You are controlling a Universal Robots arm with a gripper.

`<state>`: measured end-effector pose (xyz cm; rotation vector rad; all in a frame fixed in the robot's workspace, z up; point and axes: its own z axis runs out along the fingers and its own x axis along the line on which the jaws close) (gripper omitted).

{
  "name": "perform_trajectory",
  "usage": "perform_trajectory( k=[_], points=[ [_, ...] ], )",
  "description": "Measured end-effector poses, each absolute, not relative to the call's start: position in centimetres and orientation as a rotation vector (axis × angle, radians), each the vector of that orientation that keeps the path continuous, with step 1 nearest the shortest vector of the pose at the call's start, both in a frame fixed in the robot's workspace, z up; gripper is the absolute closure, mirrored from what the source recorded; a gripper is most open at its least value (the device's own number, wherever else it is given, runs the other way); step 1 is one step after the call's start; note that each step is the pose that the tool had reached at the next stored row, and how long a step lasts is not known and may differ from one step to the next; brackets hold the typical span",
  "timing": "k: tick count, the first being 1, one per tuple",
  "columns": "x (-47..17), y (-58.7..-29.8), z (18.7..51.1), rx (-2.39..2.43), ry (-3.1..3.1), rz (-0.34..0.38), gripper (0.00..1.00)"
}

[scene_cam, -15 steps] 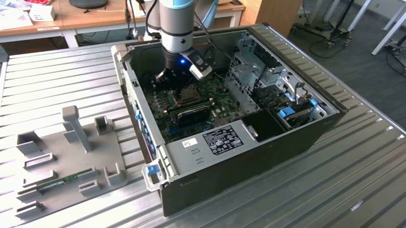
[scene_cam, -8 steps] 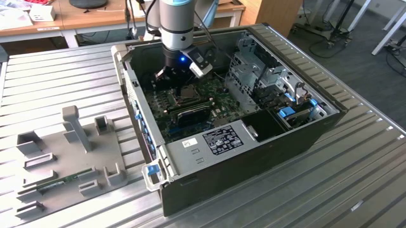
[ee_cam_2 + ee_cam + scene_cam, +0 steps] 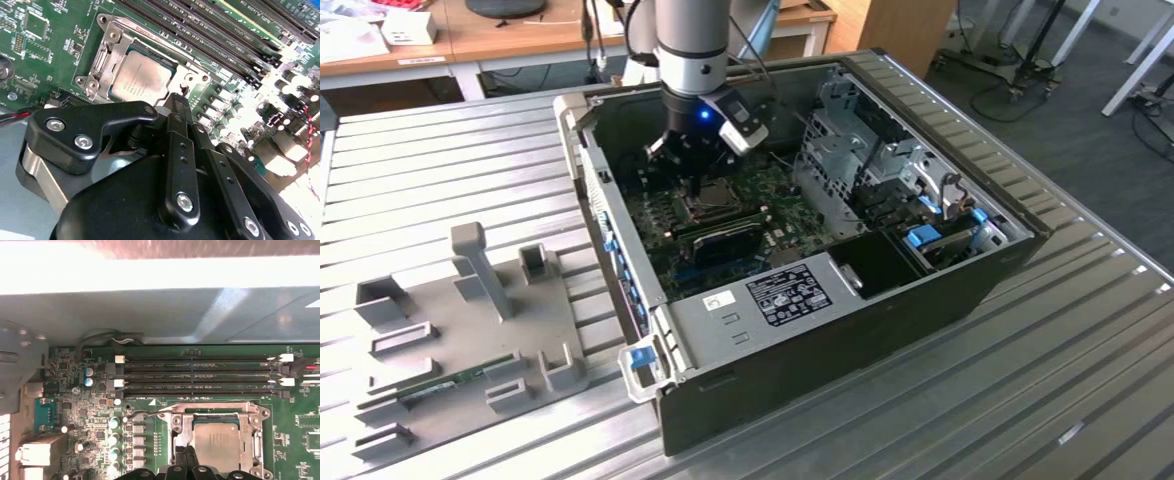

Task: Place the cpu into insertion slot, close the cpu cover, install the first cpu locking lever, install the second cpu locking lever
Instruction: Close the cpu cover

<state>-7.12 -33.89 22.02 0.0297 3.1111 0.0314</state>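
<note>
The cpu point(image 3: 141, 80) point(image 3: 216, 440), a flat grey metal square, lies in the insertion slot point(image 3: 707, 203) on the green motherboard inside the open computer case. The silvery cpu cover point(image 3: 102, 60) point(image 3: 215, 411) lies flat around it, framing its top. My black gripper point(image 3: 177, 100) point(image 3: 186, 452) point(image 3: 687, 165) hangs just above the socket's edge. Its fingers are shut together, with the tips right beside the cpu's side of the frame. Whether the tips touch a locking lever is hidden behind the fingers.
Long dark memory slots point(image 3: 200, 372) point(image 3: 210, 30) run beside the socket. The case wall point(image 3: 150, 315) rises close behind them. Capacitors point(image 3: 112, 437) stand on the socket's other side. A metal drive cage point(image 3: 854, 150) fills the case's far end, and a grey fixture tray point(image 3: 454, 330) lies on the exterior view's left.
</note>
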Motion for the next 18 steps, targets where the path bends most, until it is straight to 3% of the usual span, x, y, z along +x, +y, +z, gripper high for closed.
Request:
perform_trajectory(
  k=[18],
  points=[
    [-5.6, -33.9, 22.9, 0.030, 3.109, 0.031, 0.90]
  ],
)
